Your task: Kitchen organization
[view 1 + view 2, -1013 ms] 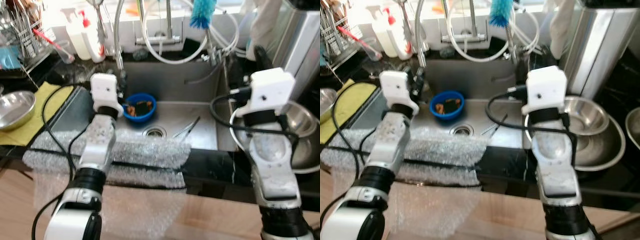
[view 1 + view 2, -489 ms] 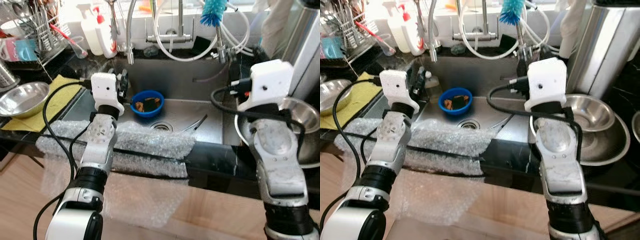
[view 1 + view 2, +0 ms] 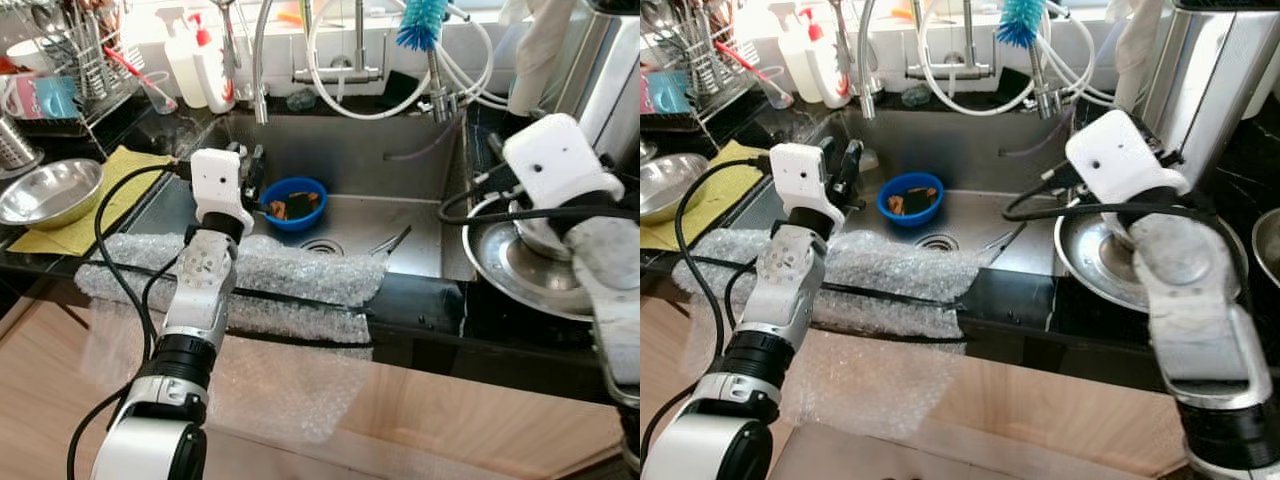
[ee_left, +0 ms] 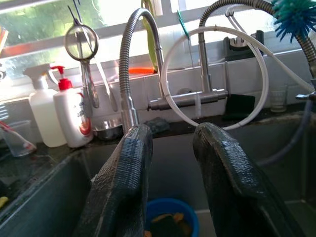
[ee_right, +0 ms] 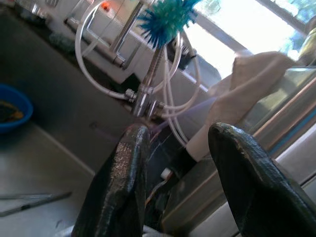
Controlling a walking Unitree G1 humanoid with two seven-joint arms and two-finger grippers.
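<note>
- A steel bowl (image 3: 48, 190) sits on a yellow cloth (image 3: 85, 205) at the worktop's left end; the left picture edge cuts it off.
- The left pincer (image 4: 170, 163) hangs over the sink's (image 3: 345, 165) left edge, fingers parted with a clear gap, gripping nothing.
- A blue bowl (image 3: 295, 203) rests on the sink floor near its left wall, open side up, holding orange and dark scraps too small to identify.
- Thin metal tongs (image 3: 390, 242) lie by the drain (image 3: 322, 246), long axis slanting toward the sink's right back corner.
- The right pincer (image 5: 173, 173) is above the worktop right of the sink, spread wide and empty, aimed at the tap hoses.
- A large steel bowl (image 3: 520, 270) lies beneath that arm, partly hidden by it.
</note>
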